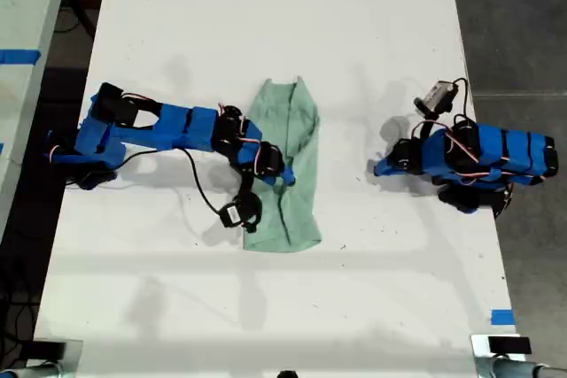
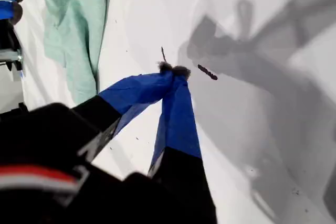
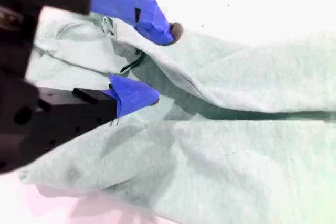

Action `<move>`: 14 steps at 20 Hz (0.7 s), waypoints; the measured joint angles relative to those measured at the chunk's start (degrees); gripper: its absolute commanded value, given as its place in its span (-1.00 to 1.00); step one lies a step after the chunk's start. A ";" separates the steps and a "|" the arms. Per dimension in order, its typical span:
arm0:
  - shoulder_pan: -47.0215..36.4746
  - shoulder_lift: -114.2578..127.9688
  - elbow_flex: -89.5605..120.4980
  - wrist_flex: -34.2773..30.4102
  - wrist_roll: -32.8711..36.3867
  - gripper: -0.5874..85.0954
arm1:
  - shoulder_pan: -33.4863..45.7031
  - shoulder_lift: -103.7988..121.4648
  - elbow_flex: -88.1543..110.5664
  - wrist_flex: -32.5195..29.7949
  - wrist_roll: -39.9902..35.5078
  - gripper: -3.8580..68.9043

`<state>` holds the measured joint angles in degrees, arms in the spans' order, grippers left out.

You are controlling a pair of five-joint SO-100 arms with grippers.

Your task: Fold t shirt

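Two arms lying on white table (image 1: 177, 24). T shirt (image 1: 297, 152) lying folded lengthwise at exterior view's centre. My second gripper (image 3: 157, 64) sitting over its folded edge, jaws narrowly parted around raised fold. My first gripper (image 2: 173, 72) resting at exterior view's right, tips pressed together on bare table, well apart from shirt.

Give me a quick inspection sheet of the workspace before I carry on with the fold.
Surface: white table, bare apart from the job's things.
Job's things: t shirt lies mid-table, wrinkled, already folded lengthwise.
Clutter: nothing seen.
Grippers: my first gripper shut, empty, over bare table beside the shirt; my second gripper open, fingertips on the fabric fold.
Cables: black cable loops on the table by the second arm.
Surroundings: blue tape at the table edge; dark floor beyond.
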<state>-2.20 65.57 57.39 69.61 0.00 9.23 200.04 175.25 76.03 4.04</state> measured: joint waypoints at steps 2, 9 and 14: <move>-0.09 0.35 0.00 0.44 2.37 -0.99 | 0.00 0.00 0.00 0.00 0.00 -0.95; -2.81 26.10 20.39 2.81 4.75 -0.99 | 0.00 0.00 0.00 0.00 0.00 -0.95; -6.50 76.64 79.89 -30.41 3.96 -0.99 | 0.00 0.00 0.00 0.00 0.00 -0.95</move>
<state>-8.70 142.21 137.29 39.20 3.96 9.23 200.04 175.25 76.03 4.04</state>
